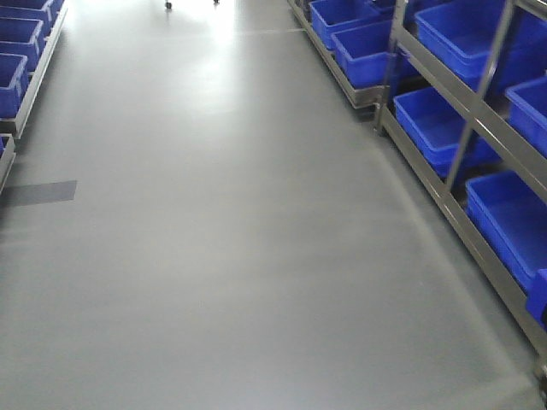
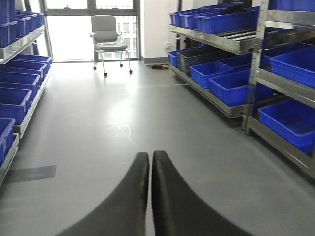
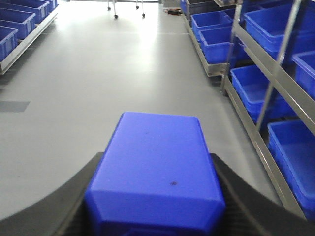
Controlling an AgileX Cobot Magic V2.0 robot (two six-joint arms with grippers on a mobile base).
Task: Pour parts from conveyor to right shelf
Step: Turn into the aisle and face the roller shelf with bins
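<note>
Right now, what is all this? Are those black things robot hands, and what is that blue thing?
Yes. It is a robot on wheels with two arms. One camera looks ahead over the grey floor, between shelves of blue bins. The other two cameras sit on its wrists. The left pincer is shut and empty, with a chair far off. The right pincer grips a small blue box, used to pour the parts.
</note>
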